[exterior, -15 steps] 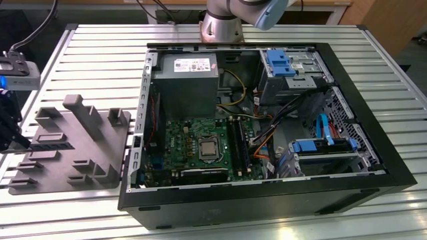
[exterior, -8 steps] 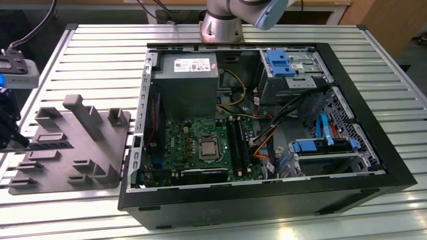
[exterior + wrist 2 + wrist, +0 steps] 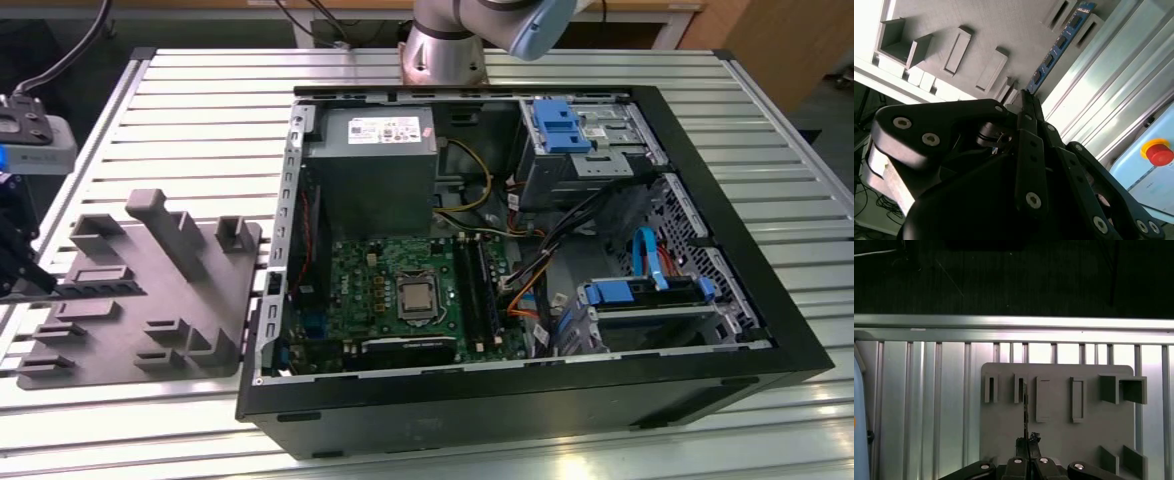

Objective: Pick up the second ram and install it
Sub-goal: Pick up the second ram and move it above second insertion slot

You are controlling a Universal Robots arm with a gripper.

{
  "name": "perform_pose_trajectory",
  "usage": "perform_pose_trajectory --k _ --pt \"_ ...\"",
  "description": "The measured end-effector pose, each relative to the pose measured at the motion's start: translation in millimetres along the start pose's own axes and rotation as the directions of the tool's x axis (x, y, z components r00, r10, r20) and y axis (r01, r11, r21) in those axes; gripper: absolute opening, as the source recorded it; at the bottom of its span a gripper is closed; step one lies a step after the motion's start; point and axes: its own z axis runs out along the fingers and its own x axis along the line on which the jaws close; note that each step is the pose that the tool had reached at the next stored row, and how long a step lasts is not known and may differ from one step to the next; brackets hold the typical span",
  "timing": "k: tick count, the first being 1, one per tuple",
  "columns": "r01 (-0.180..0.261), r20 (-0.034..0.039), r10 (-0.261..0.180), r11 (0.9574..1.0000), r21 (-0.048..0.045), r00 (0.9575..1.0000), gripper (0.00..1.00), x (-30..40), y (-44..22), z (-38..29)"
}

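Silver slatted table (image 3: 174,110) carried everything in the exterior view. An open computer case (image 3: 534,400) lay on its side in the middle, holding a green motherboard (image 3: 387,270) with a square silver processor (image 3: 416,297). Long black memory slots (image 3: 477,290) ran just beside the processor, and a grey power supply (image 3: 374,170) sat farther back. On the exterior view's left was a grey fixture (image 3: 187,300) of slots and blocks. I saw the gripper (image 3: 44,288) at the far left edge, reaching over the fixture, with the second ram (image 3: 104,288) a dark strip at its tip. The arm's base (image 3: 447,40) stood behind the case.

In the second wrist view the gripper (image 3: 1026,97) had its black fingers pinched on the near end of the blue second ram (image 3: 1056,47), which ran out over the fixture (image 3: 979,30) between two slotted blocks. I couldn't tell whether it sat in a slot or hung clear. A red button (image 3: 1159,152) showed past the slats.

In the first wrist view the gripper (image 3: 1029,442) held the second ram (image 3: 1025,410) edge-on, a thin line just beside a narrow slot of the fixture (image 3: 1059,440), with dark floor (image 3: 1004,275) beyond the table's edge
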Motion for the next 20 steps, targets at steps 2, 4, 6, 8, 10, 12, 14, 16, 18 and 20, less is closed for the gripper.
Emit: perform_pose_trajectory --k 2,4,6,8,10,12,14,16,18,20 --pt "0.000 -0.0002 0.000 1.0000 -0.0001 1.0000 0.11 0.0 0.0 -0.6" --pt "0.000 -0.0002 0.000 1.0000 -0.0002 1.0000 0.11 0.0 0.1 -1.6" --pt "0.000 -0.0001 0.000 1.0000 -0.0001 1.0000 0.11 -0.1 0.1 -2.6" --pt "0.000 -0.0001 0.000 1.0000 0.0000 1.0000 0.11 -0.1 0.1 -3.5" --pt "0.000 -0.0002 0.000 1.0000 -0.0001 1.0000 0.11 -0.2 0.2 -4.8" --pt "0.000 -0.0001 0.000 1.0000 0.0000 1.0000 0.11 -0.2 0.2 -5.9" --pt "0.000 -0.0001 0.000 1.0000 -0.0001 1.0000 0.11 -0.2 0.2 -7.1" --pt "0.000 -0.0001 0.000 1.0000 -0.0001 1.0000 0.11 -0.3 0.3 -8.5" --pt "0.000 -0.0001 0.000 1.0000 -0.0001 1.0000 0.11 -0.3 0.3 -10.0" --pt "0.000 -0.0001 0.000 1.0000 -0.0001 1.0000 0.11 -0.4 0.4 -11.7"
